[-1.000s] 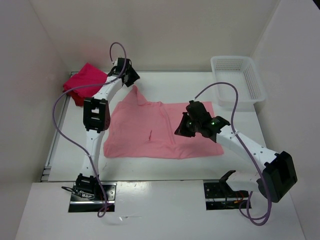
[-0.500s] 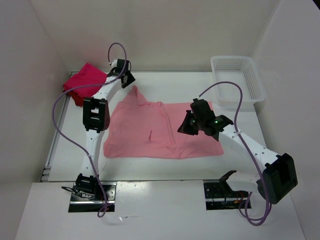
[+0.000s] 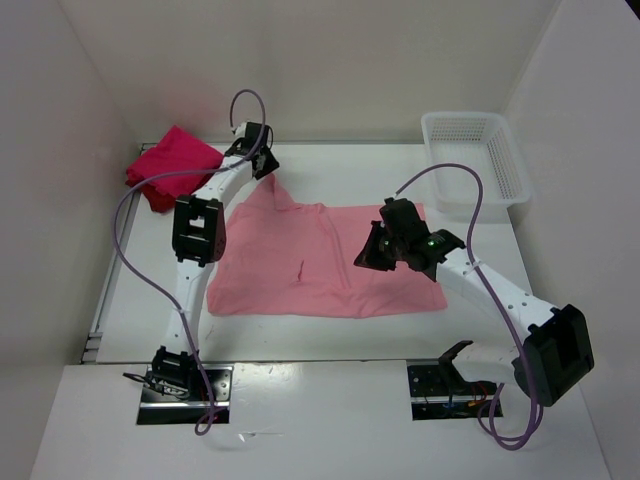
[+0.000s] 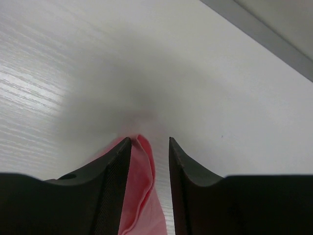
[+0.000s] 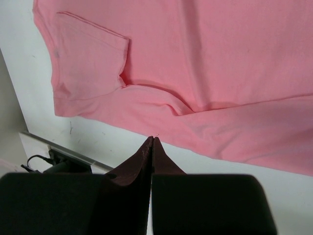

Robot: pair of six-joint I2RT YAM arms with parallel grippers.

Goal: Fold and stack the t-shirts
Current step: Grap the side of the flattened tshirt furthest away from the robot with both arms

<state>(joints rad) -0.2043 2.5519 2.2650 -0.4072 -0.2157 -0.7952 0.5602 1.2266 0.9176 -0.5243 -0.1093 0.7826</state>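
The salmon pink t-shirt (image 3: 300, 265) lies spread flat mid-table, one corner drawn up to a point at the back left. My left gripper (image 3: 265, 166) is down at that point. In the left wrist view the left gripper (image 4: 149, 141) is open, with the pink tip (image 4: 139, 186) between the jaws against the left finger, not pinched. My right gripper (image 3: 372, 252) hovers over the shirt's right part. In the right wrist view it (image 5: 152, 138) is shut and empty above the pink shirt (image 5: 195, 58). A bright crimson t-shirt (image 3: 175, 158) lies folded at the back left, with darker red cloth (image 3: 150, 197) under it.
A white perforated basket (image 3: 462, 117) stands at the back right by the wall. White walls close in the table on the left, back and right. The purple cables loop above both arms.
My left gripper has lowered slightly, at the shirt's pointed corner. My right gripper moved a little right over the shirt, then held still.
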